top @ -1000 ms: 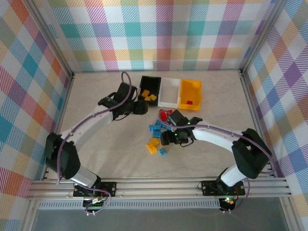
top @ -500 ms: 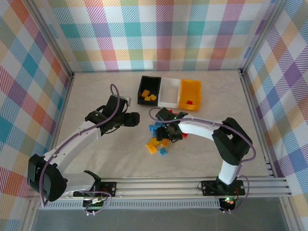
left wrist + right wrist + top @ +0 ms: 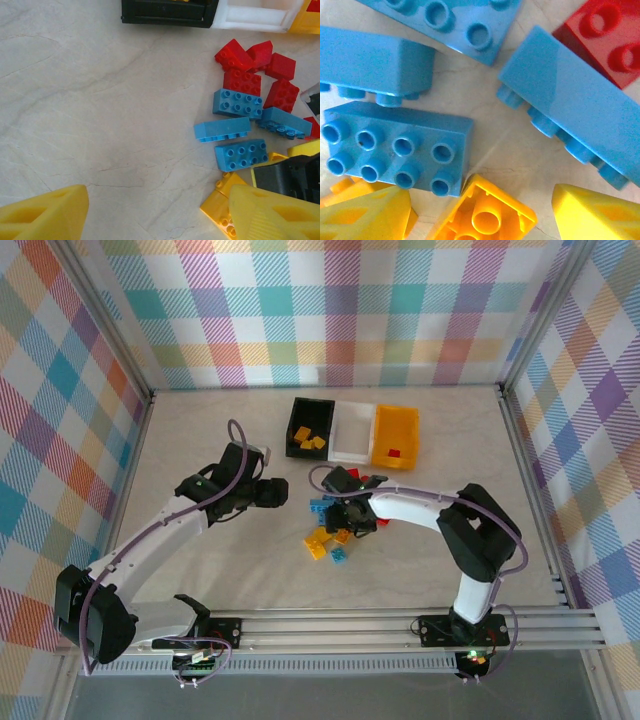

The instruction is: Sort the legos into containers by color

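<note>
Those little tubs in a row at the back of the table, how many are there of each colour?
Black bin: 1
White bin: 1
Yellow bin: 1
Total: 3

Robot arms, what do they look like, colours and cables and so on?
Both the left arm and the right arm have white links with black joints. A thin purplish cable loops along each. The left fingers and right fingers are yellow plastic.
</note>
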`<action>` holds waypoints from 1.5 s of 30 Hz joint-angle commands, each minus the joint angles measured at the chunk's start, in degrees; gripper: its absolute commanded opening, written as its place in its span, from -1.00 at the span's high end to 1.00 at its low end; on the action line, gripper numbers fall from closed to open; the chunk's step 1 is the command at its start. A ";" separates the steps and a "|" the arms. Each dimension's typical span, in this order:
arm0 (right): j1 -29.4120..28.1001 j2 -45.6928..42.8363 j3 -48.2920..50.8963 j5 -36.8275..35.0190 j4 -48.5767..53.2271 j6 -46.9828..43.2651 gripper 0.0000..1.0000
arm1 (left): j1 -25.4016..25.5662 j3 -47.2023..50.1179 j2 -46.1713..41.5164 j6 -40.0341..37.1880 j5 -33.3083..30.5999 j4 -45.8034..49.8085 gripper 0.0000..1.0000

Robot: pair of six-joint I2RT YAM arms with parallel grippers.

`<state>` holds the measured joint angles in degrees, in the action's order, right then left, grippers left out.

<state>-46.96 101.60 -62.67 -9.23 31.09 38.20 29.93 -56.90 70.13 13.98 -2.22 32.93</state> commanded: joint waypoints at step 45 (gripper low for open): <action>2.57 -10.48 -9.78 1.13 4.52 -8.27 0.35 | 0.39 8.07 -7.83 6.68 4.25 -0.89 -0.51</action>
<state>-46.63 89.60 -66.02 -9.58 35.24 33.34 29.93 -51.11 65.25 17.43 -0.45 32.60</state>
